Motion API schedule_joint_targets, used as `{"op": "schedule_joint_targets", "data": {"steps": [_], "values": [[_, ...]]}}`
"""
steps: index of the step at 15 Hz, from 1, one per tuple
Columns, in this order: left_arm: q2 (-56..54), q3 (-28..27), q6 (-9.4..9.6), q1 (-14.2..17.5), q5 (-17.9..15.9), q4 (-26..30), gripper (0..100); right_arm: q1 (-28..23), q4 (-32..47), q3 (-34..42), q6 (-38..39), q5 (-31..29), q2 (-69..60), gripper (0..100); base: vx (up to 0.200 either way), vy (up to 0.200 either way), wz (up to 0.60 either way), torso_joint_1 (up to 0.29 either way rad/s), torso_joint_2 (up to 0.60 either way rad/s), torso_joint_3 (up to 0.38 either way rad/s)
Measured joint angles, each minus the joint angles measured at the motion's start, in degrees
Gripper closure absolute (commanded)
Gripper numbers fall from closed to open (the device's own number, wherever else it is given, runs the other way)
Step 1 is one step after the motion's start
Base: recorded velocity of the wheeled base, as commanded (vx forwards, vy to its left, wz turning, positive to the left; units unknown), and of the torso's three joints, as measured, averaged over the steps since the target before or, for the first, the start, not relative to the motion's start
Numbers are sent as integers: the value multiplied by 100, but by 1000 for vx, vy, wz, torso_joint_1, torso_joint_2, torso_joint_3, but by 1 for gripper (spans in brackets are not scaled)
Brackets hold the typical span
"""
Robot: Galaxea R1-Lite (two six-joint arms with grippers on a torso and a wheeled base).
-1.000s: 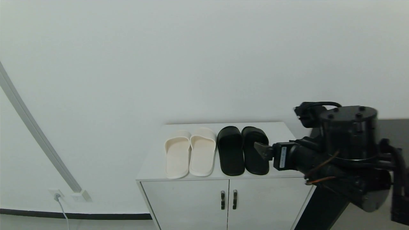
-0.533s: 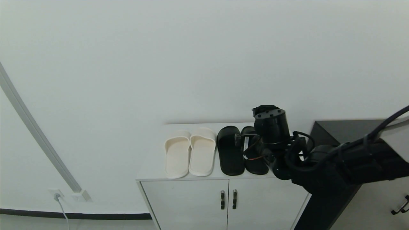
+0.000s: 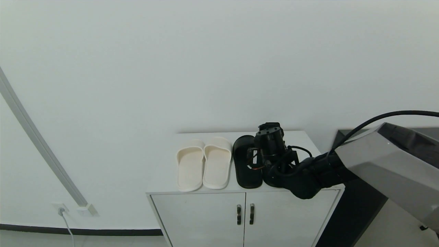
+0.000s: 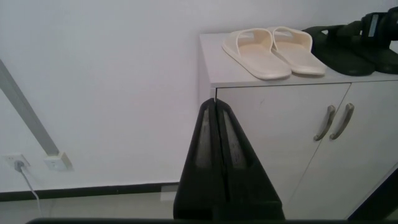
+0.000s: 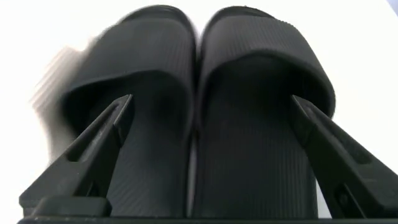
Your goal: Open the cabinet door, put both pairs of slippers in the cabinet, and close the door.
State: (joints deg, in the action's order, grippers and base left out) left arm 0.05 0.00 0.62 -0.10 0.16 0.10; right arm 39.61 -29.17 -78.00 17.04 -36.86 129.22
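Note:
A white cabinet (image 3: 202, 223) has both doors shut, their two dark handles (image 3: 245, 214) meeting at the middle. On its top lie a cream pair of slippers (image 3: 204, 164) and, to their right, a black pair of slippers (image 3: 245, 163); my right arm covers most of the right-hand black slipper. My right gripper (image 5: 210, 102) is open, one finger outside each of the two black slippers (image 5: 199, 112), toes pointing away. My left gripper (image 4: 216, 124) is shut and empty, low and off the cabinet's (image 4: 273, 130) left front corner.
The wall rises directly behind the cabinet. A grey conduit (image 3: 34, 137) slants down to a wall socket with a plugged cable (image 3: 61, 210) at lower left. A dark unit (image 3: 346, 137) stands against the cabinet's right side.
My right arm has swung in from the right and stretched forward; its gripper went from beside the right-hand black slipper to straddling the black pair.

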Motion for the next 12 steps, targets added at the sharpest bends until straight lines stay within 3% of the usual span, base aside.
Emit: {"op": "schedule_joint_targets", "data": {"steps": [7,12], "values": [[0,0,0,0,0,-2,100,-330,20,-1310,-528,73,912,0,0,0,0,0,0,0],[0,0,0,0,0,0,100,-397,40,-1510,-545,156,1152,0,0,0,0,0,0,0]]}}
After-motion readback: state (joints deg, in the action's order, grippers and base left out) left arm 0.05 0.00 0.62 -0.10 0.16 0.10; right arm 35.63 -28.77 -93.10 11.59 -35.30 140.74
